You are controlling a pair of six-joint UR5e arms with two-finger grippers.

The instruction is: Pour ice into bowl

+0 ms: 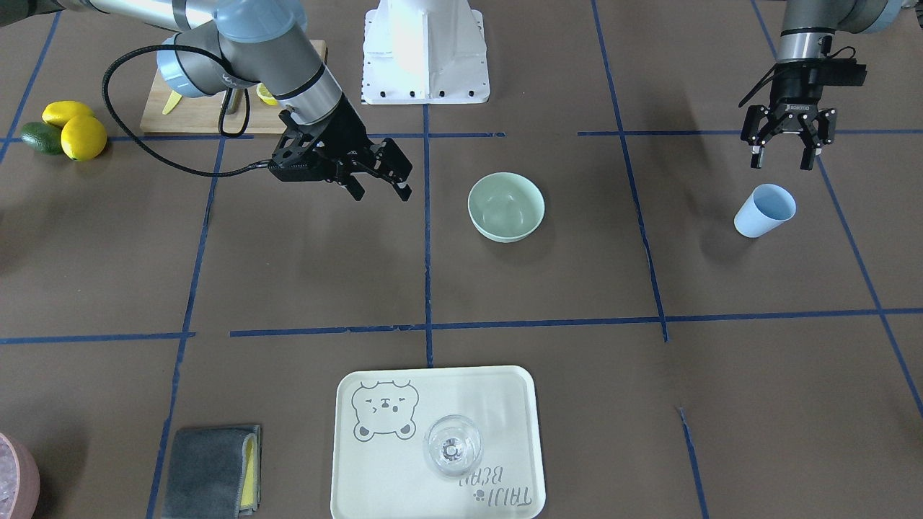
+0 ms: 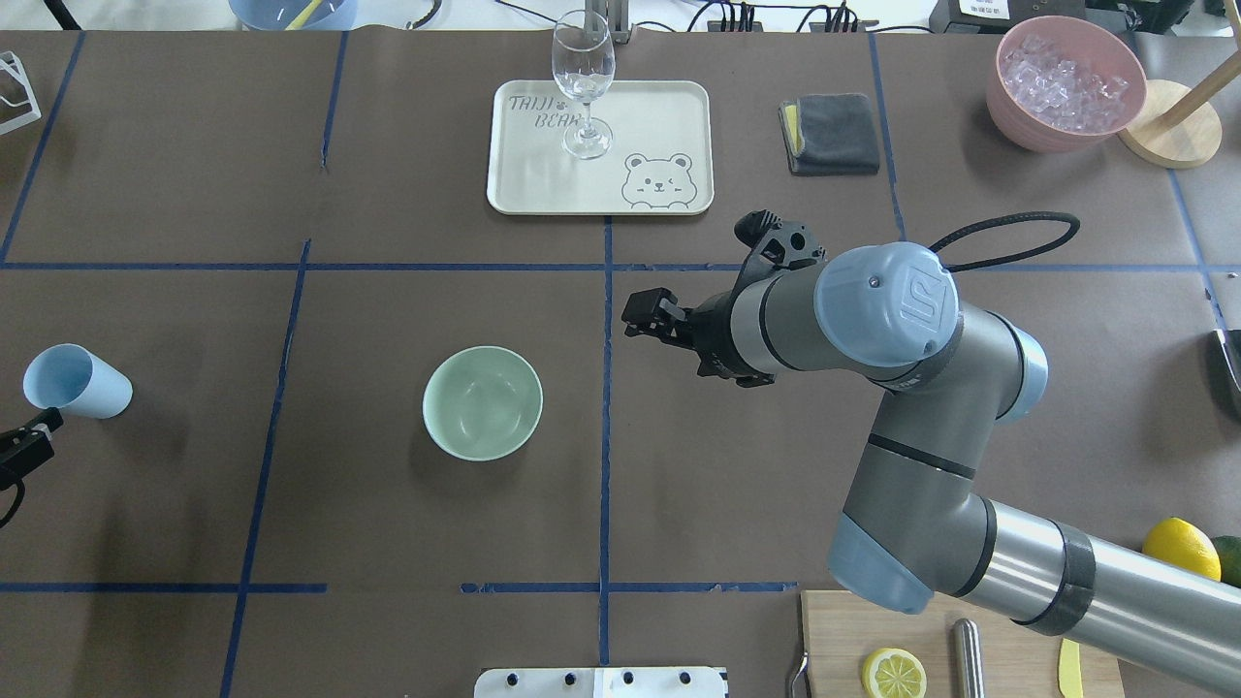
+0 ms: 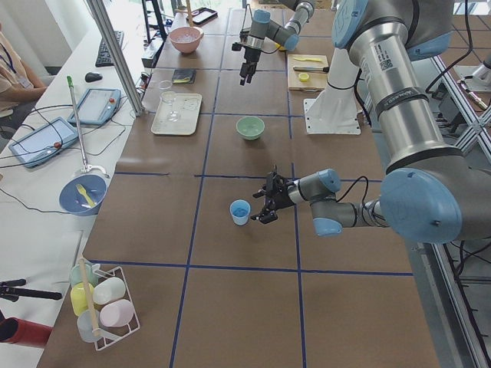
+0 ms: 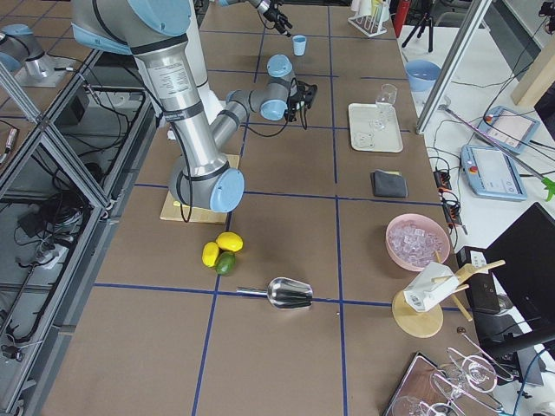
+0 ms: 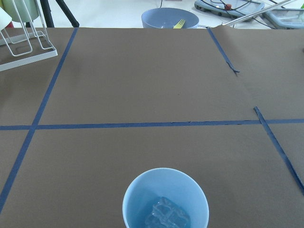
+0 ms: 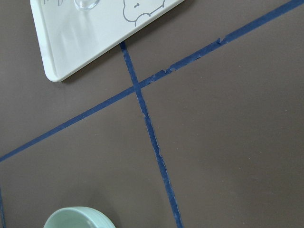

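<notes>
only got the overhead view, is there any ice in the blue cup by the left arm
observer: yes, the left wrist view looks down into the light blue cup, and clear ice cubes lie at its bottom.
operator: left pincer is cut off at my edge, open or shut
observer: open. the front-facing view shows the left pincer with its fingers spread and nothing between them.

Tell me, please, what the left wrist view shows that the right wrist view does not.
Only the left wrist view shows the blue cup with ice in it, a wire rack and a blue dish at the far edge. Only the right wrist view shows a corner of the tray and the rim of the green bowl. Both show the brown table and blue tape lines.
</notes>
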